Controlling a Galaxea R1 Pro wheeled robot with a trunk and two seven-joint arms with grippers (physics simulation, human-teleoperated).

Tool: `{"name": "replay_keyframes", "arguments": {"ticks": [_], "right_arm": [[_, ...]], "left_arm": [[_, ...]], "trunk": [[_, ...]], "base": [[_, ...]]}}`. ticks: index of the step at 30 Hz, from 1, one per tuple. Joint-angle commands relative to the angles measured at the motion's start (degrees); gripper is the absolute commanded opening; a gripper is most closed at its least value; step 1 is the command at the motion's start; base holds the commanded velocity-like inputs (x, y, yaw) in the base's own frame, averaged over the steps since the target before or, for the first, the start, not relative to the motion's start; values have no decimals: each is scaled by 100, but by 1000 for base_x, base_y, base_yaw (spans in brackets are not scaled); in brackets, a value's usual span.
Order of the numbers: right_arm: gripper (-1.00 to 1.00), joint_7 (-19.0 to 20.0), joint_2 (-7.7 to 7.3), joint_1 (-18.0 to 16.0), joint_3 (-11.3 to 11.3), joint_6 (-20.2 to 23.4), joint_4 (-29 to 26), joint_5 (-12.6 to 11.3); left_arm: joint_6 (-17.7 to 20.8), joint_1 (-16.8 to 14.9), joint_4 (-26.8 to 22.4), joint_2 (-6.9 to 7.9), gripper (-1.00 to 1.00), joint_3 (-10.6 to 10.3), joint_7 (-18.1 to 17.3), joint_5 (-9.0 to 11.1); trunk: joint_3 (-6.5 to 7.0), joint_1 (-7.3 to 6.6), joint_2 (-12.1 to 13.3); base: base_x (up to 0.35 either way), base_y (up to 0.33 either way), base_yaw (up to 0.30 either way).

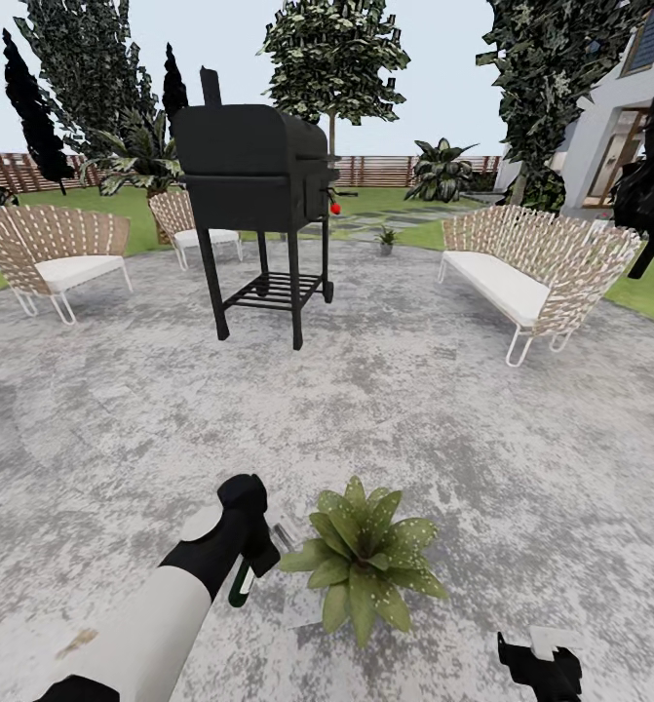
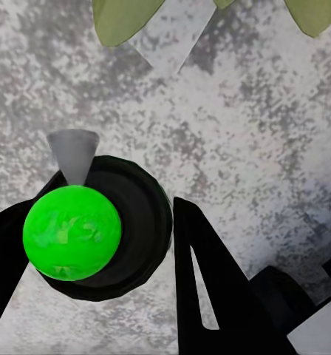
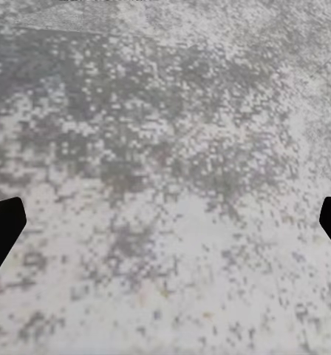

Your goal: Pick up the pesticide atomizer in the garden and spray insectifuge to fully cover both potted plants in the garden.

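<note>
The jaws of the left gripper [image 2: 99, 244] are seen closed around the pesticide atomizer [image 2: 99, 237]: in the left wrist view a black finger [image 2: 224, 296] stands on each side of the bottle, which is viewed end-on as a bright green disc inside a dark round body, with a pale grey cone projecting from it. In the head view the left gripper [image 1: 253, 551] is placed at lower centre-left of the frame, at the end of a white and black arm, and a green strip of the atomizer [image 1: 241, 583] is visible beneath it. A pale translucent patch, possibly spray, is noted between the gripper and the plant; the view is too poor to be sure.

One potted plant [image 1: 365, 556] is recorded at lower centre of the head view, just beside the left gripper, on the grey stone patio [image 1: 414, 409]. Its leaf tips [image 2: 125, 18] are seen at the top edge of the left wrist view.

The right gripper [image 1: 541, 663] is seen at the lower right corner of the head view. In the right wrist view its dark fingertips [image 3: 3, 229] are set wide apart at the two side edges, with bare patio [image 3: 165, 177] between them.

A black grill [image 1: 258, 205] is noted at upper centre, a wicker sofa [image 1: 531, 278] at right, and wicker chairs [image 1: 49, 253] at left.
</note>
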Motion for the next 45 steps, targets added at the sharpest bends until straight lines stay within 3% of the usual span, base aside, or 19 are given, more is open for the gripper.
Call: {"name": "replay_keyframes", "arguments": {"ticks": [1,7,19,29,33,35,37,41,43,45], "right_arm": [[100,-32,-1,-5,-30,-20,11,61],[100,-40,-1,-6,-38,-20,11,60],[100,-39,-1,-5,-36,-20,11,60],[100,-34,-1,-3,-29,-20,11,60],[100,-32,-1,-7,-29,-20,11,60],[100,-32,-1,-7,-29,-20,11,60],[100,-35,-1,-6,-29,-20,11,60],[100,-32,-1,-5,-29,-20,11,60],[100,-32,-1,-4,-29,-20,11,60],[100,-33,-1,-3,-29,-20,11,60]], "left_arm": [[35,-3,-6,-1,-100,-5,-61,-52],[41,-1,4,2,-100,-1,-72,-55],[34,71,126,56,-100,10,-45,-76],[34,265,319,67,-100,25,-46,-39],[-2,517,311,257,-100,92,-37,3],[-15,552,308,302,-100,103,-25,111],[-18,559,283,297,-100,140,108,344],[-33,560,297,254,-100,222,917,928],[-200,561,323,273,-100,209,1375,1329],[-425,594,559,309,-100,258,1722,1448]], "trunk": [[-8,-1,-2],[-127,87,-163],[-237,87,-163],[-253,87,-163],[-253,87,-163],[-253,87,-163],[-253,87,-163],[-253,87,-163],[-253,87,-163],[-253,87,-163]], "base": [[0,0,0],[0,0,0],[1,0,0],[145,37,0],[2,1,0],[0,0,0],[0,0,0],[0,0,0],[0,0,0],[0,0,0]]}}
